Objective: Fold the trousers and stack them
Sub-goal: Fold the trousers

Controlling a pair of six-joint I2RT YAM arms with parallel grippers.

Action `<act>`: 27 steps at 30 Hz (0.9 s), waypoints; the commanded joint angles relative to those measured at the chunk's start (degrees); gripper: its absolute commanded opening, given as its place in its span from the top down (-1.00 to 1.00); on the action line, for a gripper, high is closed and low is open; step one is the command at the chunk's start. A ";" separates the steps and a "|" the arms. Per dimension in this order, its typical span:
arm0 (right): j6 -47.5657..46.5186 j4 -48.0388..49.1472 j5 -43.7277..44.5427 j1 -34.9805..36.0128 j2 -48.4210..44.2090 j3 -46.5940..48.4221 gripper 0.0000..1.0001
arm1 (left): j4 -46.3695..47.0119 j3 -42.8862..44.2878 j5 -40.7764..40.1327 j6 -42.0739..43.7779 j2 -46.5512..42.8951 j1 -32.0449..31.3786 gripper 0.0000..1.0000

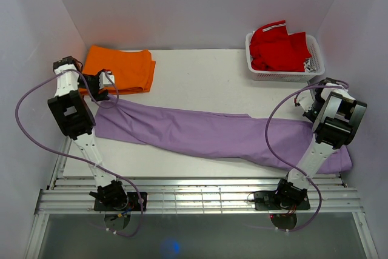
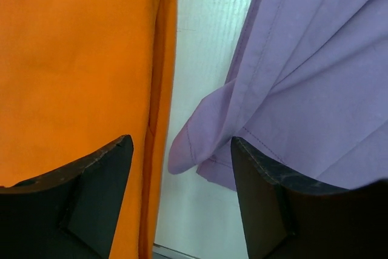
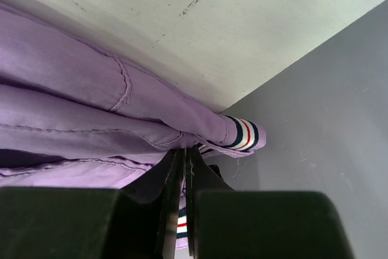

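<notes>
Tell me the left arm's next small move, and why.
Probably close the left end effector on the trousers' hem corner, which lies between its open fingers, apart from the orange garment; the right end effector already pinches the other end.

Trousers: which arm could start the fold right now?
Probably right: the right gripper is shut on the trousers at the waistband end; the left gripper is open around the hem corner, gripping nothing.

Right gripper (image 3: pixel 183 162) at bottom edge, dark fingers pressed together, thin fold of trousers (image 3: pixel 79 107) pinched between. Lilac fabric bunched in layered folds, stitched seams visible, spreading left. Striped band (image 3: pixel 242 134), white, navy and red, pokes out just beside fingertips. White scuffed table (image 3: pixel 242 22) above. Grey wall (image 3: pixel 327 125) right.
</notes>
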 commanded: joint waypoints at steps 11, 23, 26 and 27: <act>-2.45 -1.20 -3.52 0.85 -0.15 0.48 0.85 | -0.71 -3.59 -6.51 8.31 -4.54 -1.25 0.72; -3.77 2.14 -5.36 0.68 0.99 0.65 0.85 | -5.11 -13.32 -11.25 -12.68 -24.93 0.42 1.00; -4.12 2.50 -5.63 0.76 1.44 1.36 0.85 | -5.02 -18.85 -11.96 -14.54 -31.78 1.56 1.00; -4.21 3.11 -5.98 0.68 1.61 1.53 0.85 | -5.02 -20.18 -12.05 -15.33 -33.54 2.00 1.00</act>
